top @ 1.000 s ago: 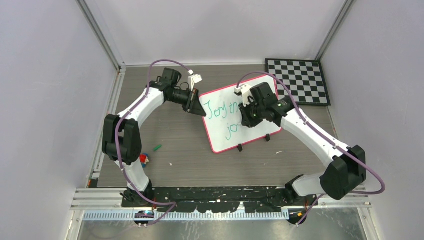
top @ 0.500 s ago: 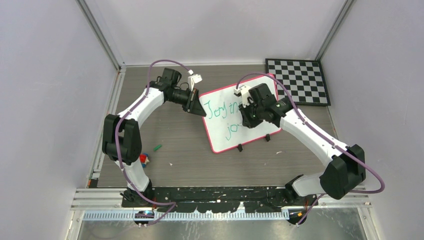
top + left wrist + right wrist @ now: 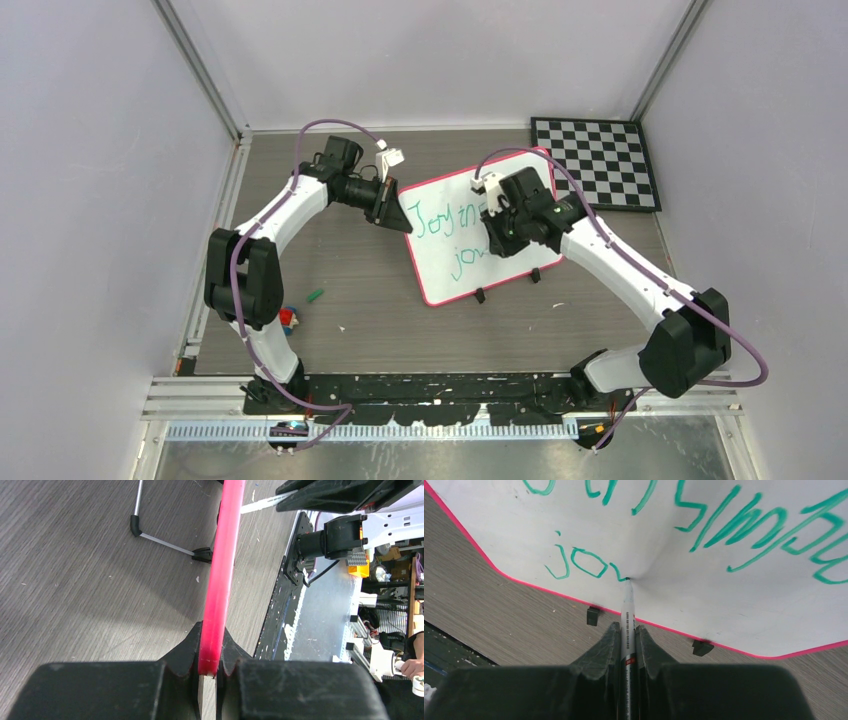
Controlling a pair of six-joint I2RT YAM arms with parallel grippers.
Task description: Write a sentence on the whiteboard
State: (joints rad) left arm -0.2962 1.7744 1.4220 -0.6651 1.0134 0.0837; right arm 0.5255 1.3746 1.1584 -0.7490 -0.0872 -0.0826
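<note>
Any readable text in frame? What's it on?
"Joy in": green lettering, top line of the whiteboard; the next word, cut off in the right wrist view, looks like "simple".
"jo" plus an unfinished letter: second line, at the marker tip.
Print on the marker barrel: too small to read.

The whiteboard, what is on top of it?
Green writing: "Joy in" above, "jo" below, and a marker that the right claw holds against the whiteboard. From above, that arm hides the rest of the top line.
</note>
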